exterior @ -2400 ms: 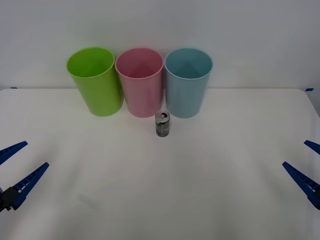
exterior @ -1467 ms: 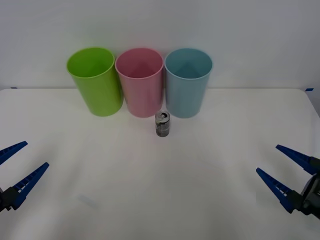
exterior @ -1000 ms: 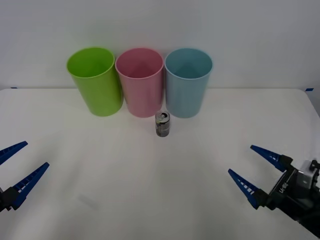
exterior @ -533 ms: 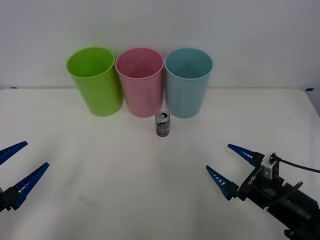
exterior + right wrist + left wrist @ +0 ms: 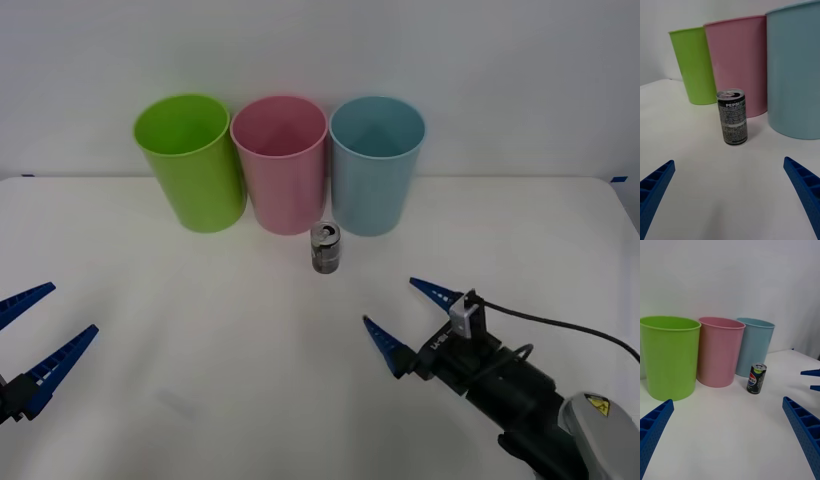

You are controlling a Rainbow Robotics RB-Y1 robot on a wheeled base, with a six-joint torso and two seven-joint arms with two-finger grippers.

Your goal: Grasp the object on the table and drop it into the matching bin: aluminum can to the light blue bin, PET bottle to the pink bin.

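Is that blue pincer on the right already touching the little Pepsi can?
Apart. In the front view, bare white table separates the open right pincer from the Pepsi can; the right wrist view shows the same gap.

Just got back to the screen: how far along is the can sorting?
Nothing is sorted yet: the can stands upright on the table, in front of the pink bin and light blue bin. In hand: the right tool, open, points at the can, not touching it. The left tool waits open at the table's left. Left: grasp, lift, drop into light blue.
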